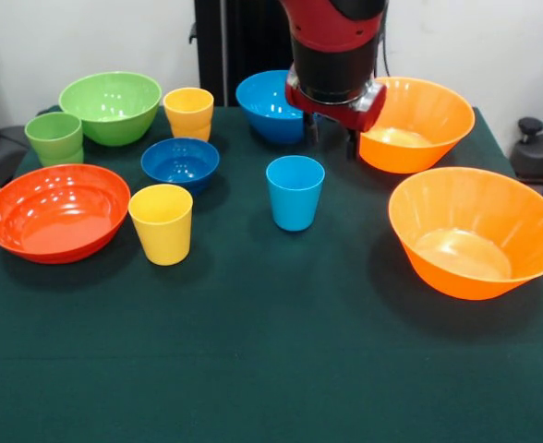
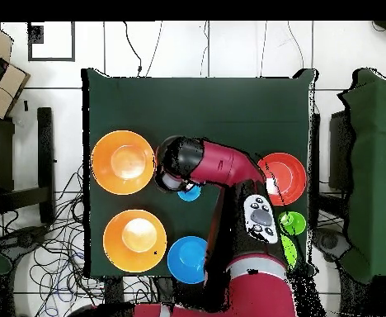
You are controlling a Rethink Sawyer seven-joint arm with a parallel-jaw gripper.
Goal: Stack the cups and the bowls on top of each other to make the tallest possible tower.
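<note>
On the green table (image 1: 271,369) nothing is stacked: every cup and bowl stands alone, mouth up. The pincer (image 1: 331,138) hangs above the far middle of the table, between the light blue bowl (image 1: 270,106) and the far orange bowl (image 1: 417,122), holding nothing. Two dark fingertips (image 1: 352,145) show under its red block, standing wide apart.

In the front view, the light blue cup (image 1: 295,192) stands near the table's middle, just in front of and below the pincer, clear of it. Left of it sits the dark blue bowl (image 1: 180,163), and in front of that bowl a yellow cup (image 1: 162,223), close beside the red-orange bowl (image 1: 57,212) at the left edge. Farther back on the left are the green cup (image 1: 54,138), the green bowl (image 1: 111,107) and the second yellow cup (image 1: 188,113) (this one between the green bowl and the light blue bowl). The near orange bowl (image 1: 476,231) sits at the right, well apart from the light blue cup.

From overhead the arm (image 2: 221,165) covers the table's middle; only a sliver of the light blue cup shows beneath it.
</note>
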